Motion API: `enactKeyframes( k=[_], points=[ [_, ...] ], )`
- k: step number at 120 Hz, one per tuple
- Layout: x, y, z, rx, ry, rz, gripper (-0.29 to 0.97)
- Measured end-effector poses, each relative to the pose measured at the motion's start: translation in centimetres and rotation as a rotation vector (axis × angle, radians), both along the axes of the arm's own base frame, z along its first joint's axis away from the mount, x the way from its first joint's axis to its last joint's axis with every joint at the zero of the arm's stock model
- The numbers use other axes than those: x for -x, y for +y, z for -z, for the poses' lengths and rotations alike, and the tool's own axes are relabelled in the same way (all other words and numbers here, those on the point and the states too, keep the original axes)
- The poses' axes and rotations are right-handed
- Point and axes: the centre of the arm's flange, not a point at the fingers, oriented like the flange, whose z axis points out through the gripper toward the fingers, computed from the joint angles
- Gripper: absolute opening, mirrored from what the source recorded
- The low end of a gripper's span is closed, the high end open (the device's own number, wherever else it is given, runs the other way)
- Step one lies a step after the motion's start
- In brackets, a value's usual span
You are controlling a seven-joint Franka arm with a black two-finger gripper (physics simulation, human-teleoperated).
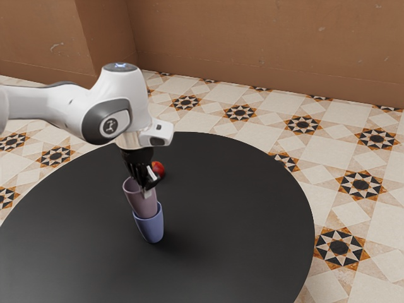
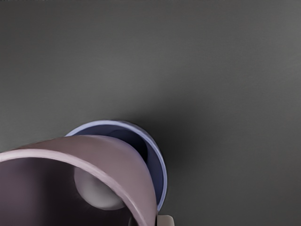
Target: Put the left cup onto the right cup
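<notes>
A mauve cup (image 1: 140,200) stands tilted with its base inside a blue cup (image 1: 150,223) on the round black table (image 1: 252,214). My black gripper (image 1: 142,180) comes down from above and is shut on the mauve cup's rim, one finger inside and one outside. In the wrist view the mauve cup's rim (image 2: 94,160) arcs close under my hand, and the blue cup's rim (image 2: 155,155) rings it just beyond.
A small red object (image 1: 158,168) lies on the table just behind the gripper. The tabletop extends widely toward the exterior view's right. Patterned floor tiles (image 1: 353,145) and brown walls surround the table.
</notes>
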Motion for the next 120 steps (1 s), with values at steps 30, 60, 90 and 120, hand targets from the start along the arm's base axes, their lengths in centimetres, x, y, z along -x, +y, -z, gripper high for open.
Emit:
enactKeyframes(
  k=[30, 60, 90, 120],
  points=[
    [-0.2, 0.0, 1.2, -0.002, 0.012, -0.004, -0.11],
    [-0.3, -0.1, 1.0, 0.006, 0.003, -0.005, 0.31],
    [-2.1, 0.0, -5.1, 0.026, -0.077, -0.013, 0.55],
    [-4.0, 1.0, -16.3, 0.051, -0.126, -0.041, 0.62]
  ],
)
